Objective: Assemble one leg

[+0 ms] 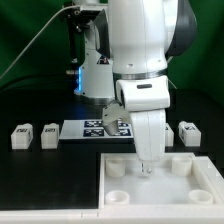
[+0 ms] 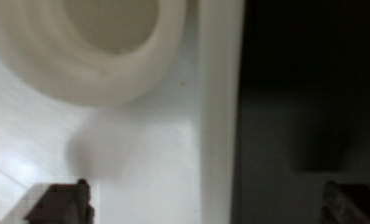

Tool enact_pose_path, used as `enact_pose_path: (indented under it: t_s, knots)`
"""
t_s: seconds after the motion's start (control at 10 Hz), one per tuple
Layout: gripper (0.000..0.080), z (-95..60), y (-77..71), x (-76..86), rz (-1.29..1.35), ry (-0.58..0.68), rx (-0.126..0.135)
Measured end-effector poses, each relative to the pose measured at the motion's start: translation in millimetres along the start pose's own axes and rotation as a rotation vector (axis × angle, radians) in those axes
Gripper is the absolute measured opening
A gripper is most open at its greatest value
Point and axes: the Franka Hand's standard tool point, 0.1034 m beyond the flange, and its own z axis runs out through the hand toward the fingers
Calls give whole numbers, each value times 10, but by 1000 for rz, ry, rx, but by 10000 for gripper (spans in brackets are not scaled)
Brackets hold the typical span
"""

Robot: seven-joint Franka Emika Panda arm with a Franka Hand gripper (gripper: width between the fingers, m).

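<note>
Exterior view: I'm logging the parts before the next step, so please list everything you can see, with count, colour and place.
legs: four visible, white with black-and-white tags, on the table; two at the exterior view's left, two at its right.
square panel: one, white, with round corner sockets; front of the table, towards the exterior view's right.
marker board: one, white with black tags; flat on the table behind the panel.
table: one, black.
arm: one, white, centre, reaching down over the panel.
fingers: two, dark-tipped, open, the panel's rear rim between them; one over the panel, one over the table.
</note>
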Motion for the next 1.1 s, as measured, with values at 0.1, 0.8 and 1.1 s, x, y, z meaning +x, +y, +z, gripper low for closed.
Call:
enact_pose_path:
  t_s: [0.1,0.8,1.1]
  knots:
    - [649,-79,-13,18,69,-4,-9]
    - [649,-513,-490,976,1023,18,-28]
    - [649,-501,-506,1010,1313,32,-7]
